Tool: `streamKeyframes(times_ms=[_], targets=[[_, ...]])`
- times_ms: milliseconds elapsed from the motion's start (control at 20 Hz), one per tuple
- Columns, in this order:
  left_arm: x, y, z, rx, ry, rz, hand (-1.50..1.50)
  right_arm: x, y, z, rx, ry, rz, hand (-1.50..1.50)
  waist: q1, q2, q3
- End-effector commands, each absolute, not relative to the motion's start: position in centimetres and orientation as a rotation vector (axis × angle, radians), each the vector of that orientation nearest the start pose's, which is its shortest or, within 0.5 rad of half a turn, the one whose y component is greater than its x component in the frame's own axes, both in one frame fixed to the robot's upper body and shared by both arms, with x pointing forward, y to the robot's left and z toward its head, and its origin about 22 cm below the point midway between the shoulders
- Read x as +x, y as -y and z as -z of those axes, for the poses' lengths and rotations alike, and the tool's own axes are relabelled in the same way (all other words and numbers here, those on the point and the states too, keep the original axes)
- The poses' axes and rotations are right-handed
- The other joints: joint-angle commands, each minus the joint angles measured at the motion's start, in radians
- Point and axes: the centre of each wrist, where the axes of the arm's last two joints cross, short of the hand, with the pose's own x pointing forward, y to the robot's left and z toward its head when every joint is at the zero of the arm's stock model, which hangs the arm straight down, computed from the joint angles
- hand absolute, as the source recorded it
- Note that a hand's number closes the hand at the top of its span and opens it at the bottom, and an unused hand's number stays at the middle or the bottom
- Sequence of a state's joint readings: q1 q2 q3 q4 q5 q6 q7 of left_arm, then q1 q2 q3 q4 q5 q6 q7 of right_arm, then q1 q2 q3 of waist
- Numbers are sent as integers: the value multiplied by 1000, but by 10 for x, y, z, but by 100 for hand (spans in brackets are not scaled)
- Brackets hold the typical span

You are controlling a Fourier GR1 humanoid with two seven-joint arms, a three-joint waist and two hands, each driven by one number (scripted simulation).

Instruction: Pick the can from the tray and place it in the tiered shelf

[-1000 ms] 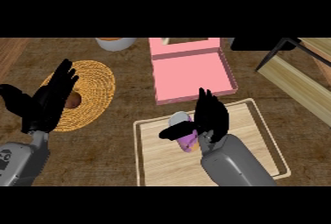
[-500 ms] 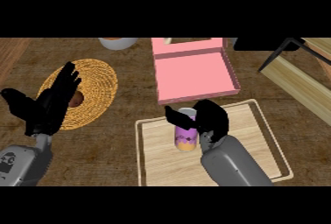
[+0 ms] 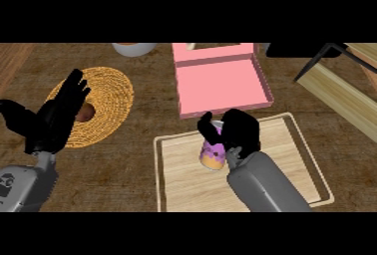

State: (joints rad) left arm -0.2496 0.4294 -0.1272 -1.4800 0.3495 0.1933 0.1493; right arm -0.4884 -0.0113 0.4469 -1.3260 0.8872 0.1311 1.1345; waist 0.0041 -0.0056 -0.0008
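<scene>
Head view, right hand (image 3: 243,138), fingers (image 3: 236,120) curled round can (image 3: 212,155), over tray (image 3: 188,187)

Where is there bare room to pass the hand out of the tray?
Bare counter between the pink box and the shelf, and between the mat and the tray. Crowded at the tray's far edge: box, can and right hand sit close.

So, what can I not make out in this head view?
In the head view:
Purple and orange can: its top and right side, hidden by the black right hand curled round it.
Small brown object on the round woven mat: partly behind the open black left hand; its kind is unclear.
Pale wooden tiered shelf and white bowl: cut off at the view's top and right edges.
</scene>
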Motion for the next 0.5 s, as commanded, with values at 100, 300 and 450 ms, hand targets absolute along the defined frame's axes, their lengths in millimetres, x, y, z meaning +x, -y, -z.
streamKeyframes(times_ms=[100, 300, 450], targets=[[295, -284, -64, 90, 1510, 36, 0, 241, 72, -47, -779, 996, -1175, 150, -24, -6, 1], [290, -289, -57, 106, 1506, 33, 0, 192, 68, -44, -497, 1258, -1495, 150, -21, -15, 3], [292, -290, -62, 130, 1514, 17, 0, 166, 100, -75, -391, 1458, -1402, 150, -60, -15, 4]])
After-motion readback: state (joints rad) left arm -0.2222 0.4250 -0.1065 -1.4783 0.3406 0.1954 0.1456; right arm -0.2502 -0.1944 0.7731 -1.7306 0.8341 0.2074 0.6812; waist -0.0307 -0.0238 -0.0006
